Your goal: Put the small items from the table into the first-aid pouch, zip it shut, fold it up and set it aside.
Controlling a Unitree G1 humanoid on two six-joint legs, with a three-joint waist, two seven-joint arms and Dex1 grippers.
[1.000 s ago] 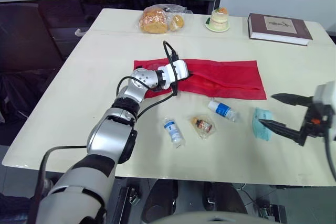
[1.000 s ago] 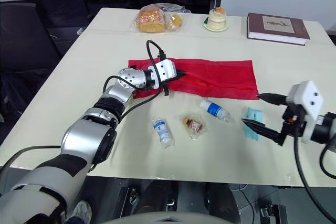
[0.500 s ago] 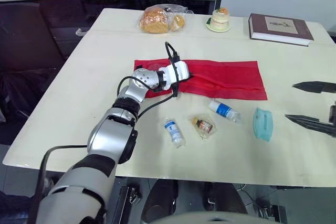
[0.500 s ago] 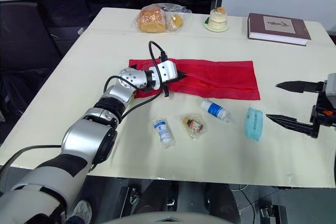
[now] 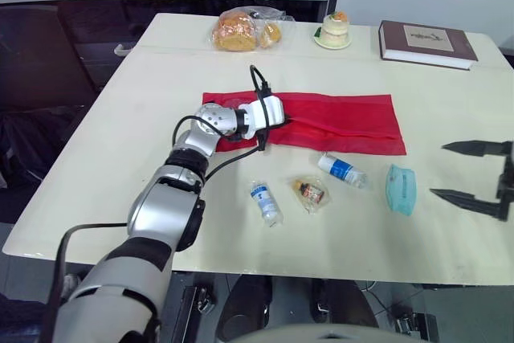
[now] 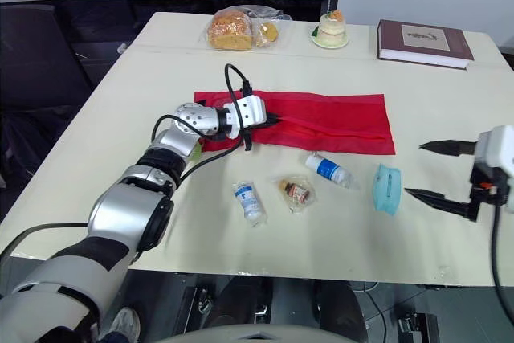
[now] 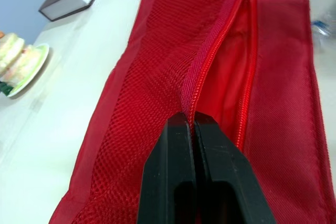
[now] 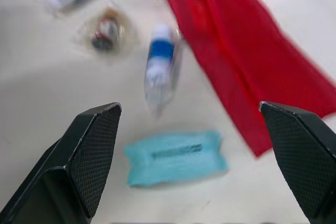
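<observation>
Left wrist view: left hand (image 7: pixel 190 120) pinches pouch (image 7: pixel 157 61) (edge).

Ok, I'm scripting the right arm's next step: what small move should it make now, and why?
Probably ease the right gripper toward the robot's left and down over the teal packet, then close. Its fingers stand open beside that packet, which is the loose item nearest to it. The left gripper is shut on the red pouch at its zipper edge.

The pouch (image 7: pixel 157 72) is matt woven cloth with a mesh panel, the table (image 5: pixel 120 134) smooth.
</observation>
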